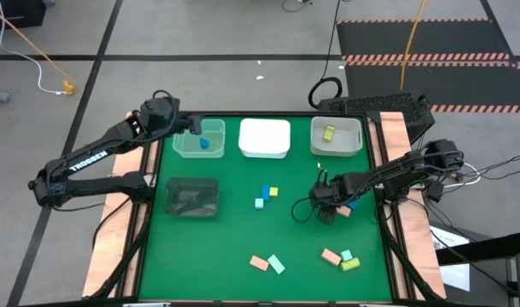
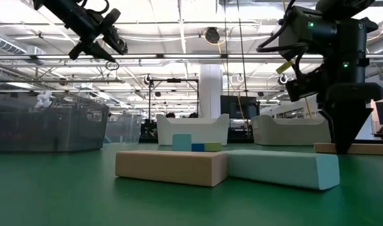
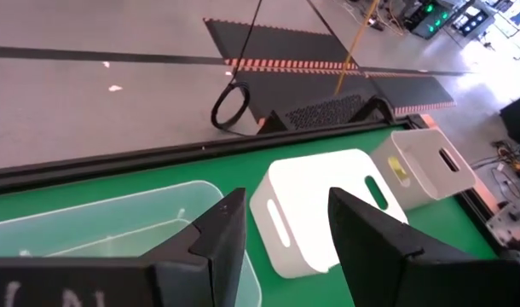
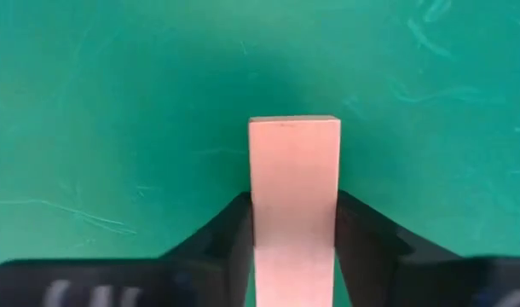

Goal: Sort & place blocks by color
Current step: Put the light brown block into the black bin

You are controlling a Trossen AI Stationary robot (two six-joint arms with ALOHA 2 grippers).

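My right gripper (image 1: 326,207) points down at the right side of the green table and is shut on a salmon pink block (image 4: 294,170). A blue block (image 1: 353,205) lies just beside it. My left gripper (image 3: 286,230) hangs open and empty above the far-left clear bin (image 1: 196,147), which holds a blue block (image 1: 205,142). A yellow-green block (image 1: 328,133) lies in the far-right bin (image 1: 349,145). Blue, yellow and mint blocks (image 1: 266,196) sit mid-table. Pink and mint bars (image 1: 267,263) and a pink, mint and yellow-green group (image 1: 341,258) lie near the front edge. My right gripper pinches the pink block by its two long sides (image 4: 258,213), one finger on each. The fingers come from above, pointing down, and lie across the block. The block lies flat and level; whether it still rests on the table I cannot tell.
A white bin (image 1: 264,138) stands at the far middle and a dark clear bin (image 1: 192,198) at the left. In the low view a pink bar (image 2: 169,166) and a mint bar (image 2: 282,168) fill the foreground. Bare green table lies at the near left.
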